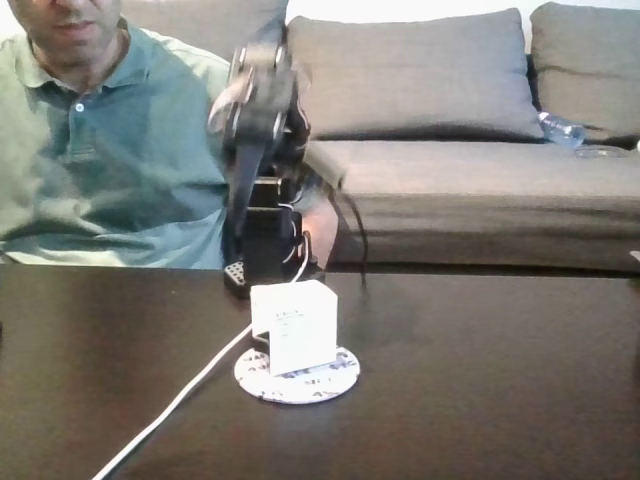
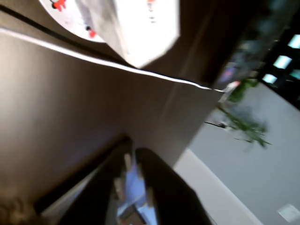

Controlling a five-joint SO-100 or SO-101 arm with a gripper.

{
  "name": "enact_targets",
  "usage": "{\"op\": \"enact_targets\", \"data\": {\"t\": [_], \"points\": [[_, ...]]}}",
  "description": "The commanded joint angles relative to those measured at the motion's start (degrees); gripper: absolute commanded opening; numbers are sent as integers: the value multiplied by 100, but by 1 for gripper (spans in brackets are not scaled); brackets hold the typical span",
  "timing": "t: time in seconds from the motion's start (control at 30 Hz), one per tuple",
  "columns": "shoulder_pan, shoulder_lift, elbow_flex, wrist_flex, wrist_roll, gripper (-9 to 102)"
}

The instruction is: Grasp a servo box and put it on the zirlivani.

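The servo box point(image 1: 295, 325), a small white cube with fine print on its front, stands on the zirlivani point(image 1: 335, 382), a flat round white disc with dark speckles. It covers the disc's rear-left part. The arm point(image 1: 258, 100) is folded up behind the box, blurred by motion and well clear of it. In the wrist view the box point(image 2: 136, 28) and the disc point(image 2: 65, 14) sit at the top edge. My gripper point(image 2: 133, 150) is at the bottom, far from them. Its dark jaws lie close together with nothing between them.
A white cable point(image 1: 180, 400) runs from the arm's base past the disc's left side to the dark table's point(image 1: 500, 400) front edge. A person in a green polo shirt point(image 1: 110, 150) sits behind the table at the left. A grey sofa point(image 1: 450, 170) holds a bottle point(image 1: 560, 128).
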Motion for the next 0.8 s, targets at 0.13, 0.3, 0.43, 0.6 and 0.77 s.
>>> {"op": "enact_targets", "data": {"t": [0.13, 0.3, 0.43, 0.6, 0.77], "points": [[132, 88, 1222, -360, 35, 0], [185, 97, 1626, -527, 44, 0], [193, 97, 2136, -1002, 44, 0], [167, 97, 2188, -1134, 290, 0], [185, 97, 2188, -1143, 334, 0]]}}
